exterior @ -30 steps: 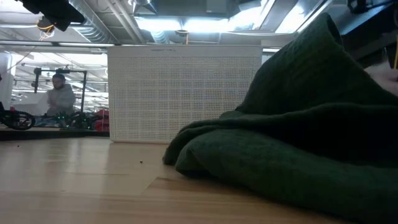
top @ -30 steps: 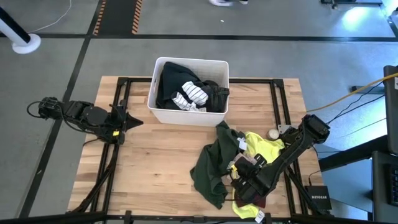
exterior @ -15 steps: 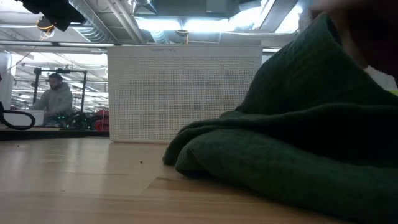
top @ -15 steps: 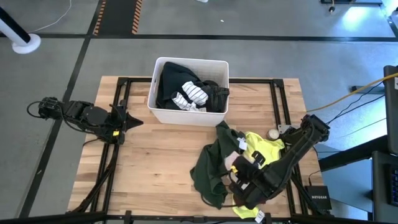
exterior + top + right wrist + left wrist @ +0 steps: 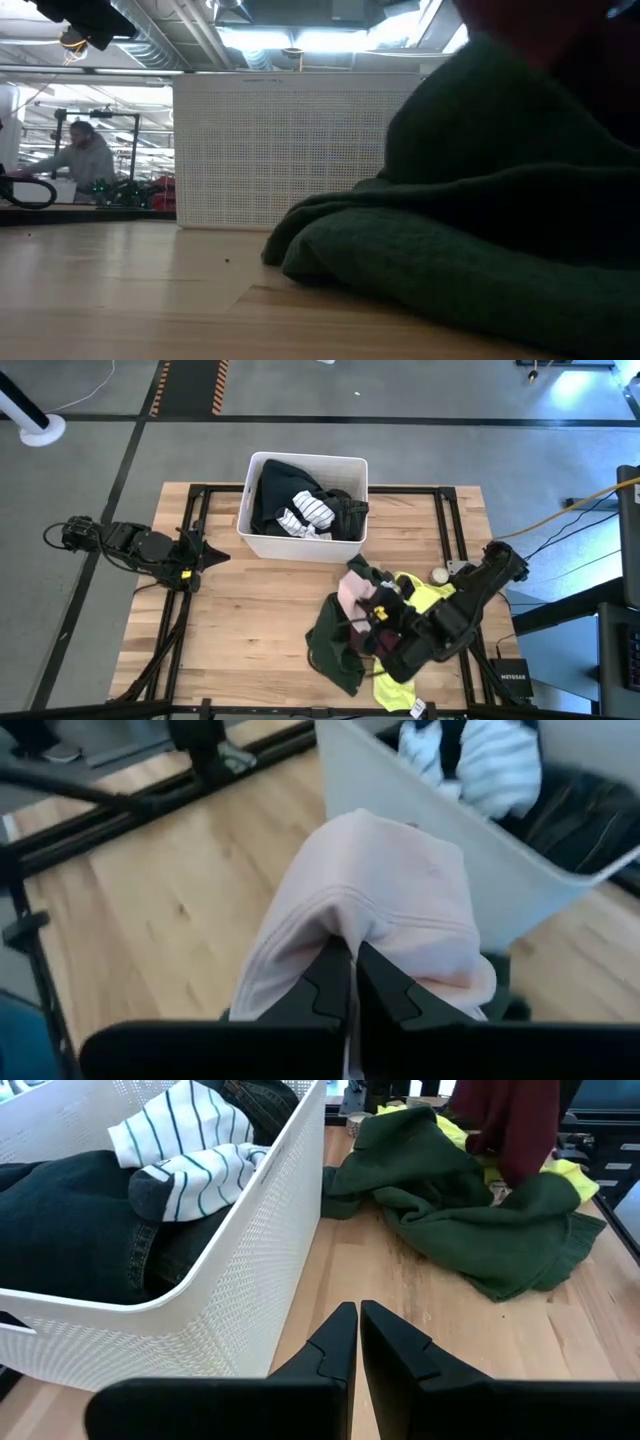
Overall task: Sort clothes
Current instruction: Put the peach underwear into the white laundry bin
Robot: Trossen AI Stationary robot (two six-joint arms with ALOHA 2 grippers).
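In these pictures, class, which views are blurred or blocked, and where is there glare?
Low view: the dark green garment fills the right side, blurred and close. Right wrist view: soft with blur around the pale pink garment in the right gripper's fingers. High view: glare on the floor at top right.

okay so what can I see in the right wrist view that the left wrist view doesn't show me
Only the right wrist view shows the right gripper shut on the pale pink garment, with fabric bunched over its fingers. Only the left wrist view shows the left gripper shut and empty near the bin, plus the dark green garment, a maroon garment hanging above it, and the yellow one. Both show the white bin, the striped cloth inside it, and the wooden table.
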